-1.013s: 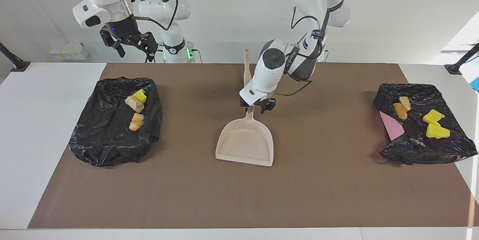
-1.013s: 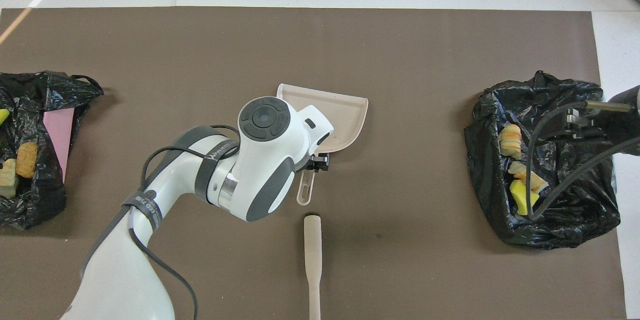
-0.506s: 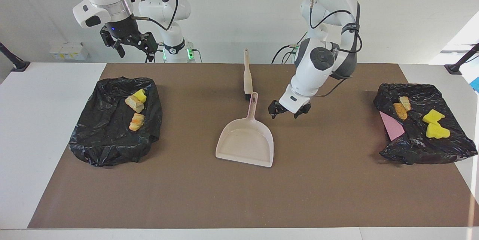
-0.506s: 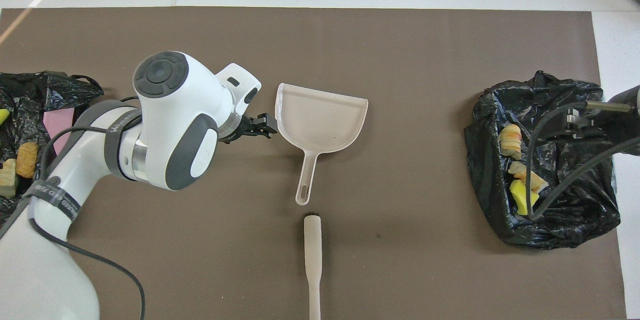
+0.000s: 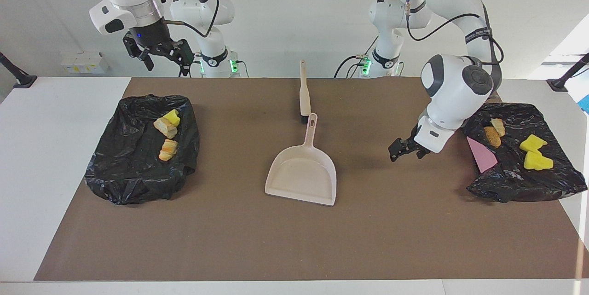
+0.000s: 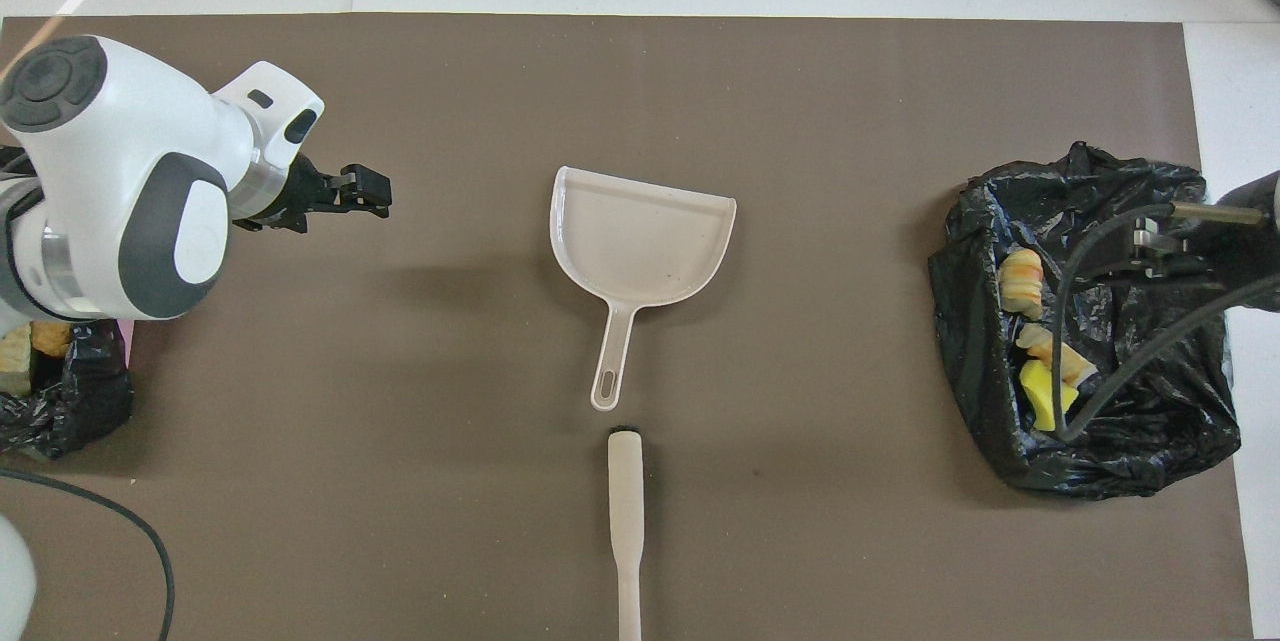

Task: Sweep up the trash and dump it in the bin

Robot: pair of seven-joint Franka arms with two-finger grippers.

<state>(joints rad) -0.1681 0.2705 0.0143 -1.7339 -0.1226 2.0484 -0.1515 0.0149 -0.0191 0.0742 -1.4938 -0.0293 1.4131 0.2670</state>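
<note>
Left gripper [image 5: 405,150] hangs over bare mat [image 5: 294,240] between dustpan [image 5: 301,177] and one bag-lined bin [image 5: 520,180], jaws wide open, empty. Right gripper [image 5: 158,53] waits above the second bin [image 5: 133,180], jaws open, empty. Trash [image 5: 166,136] lies in both bins.

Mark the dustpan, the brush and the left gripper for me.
dustpan [image 5: 301,177], facing view, on the bare floor of its pan.
brush [image 6: 626,491], overhead view, on its handle.
left gripper [image 5: 399,148], facing view, between its fingertips, over the mat.

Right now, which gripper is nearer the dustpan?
Left. The left gripper hangs over bare mat between the dustpan and a bin; the right gripper waits up by its base.
</note>
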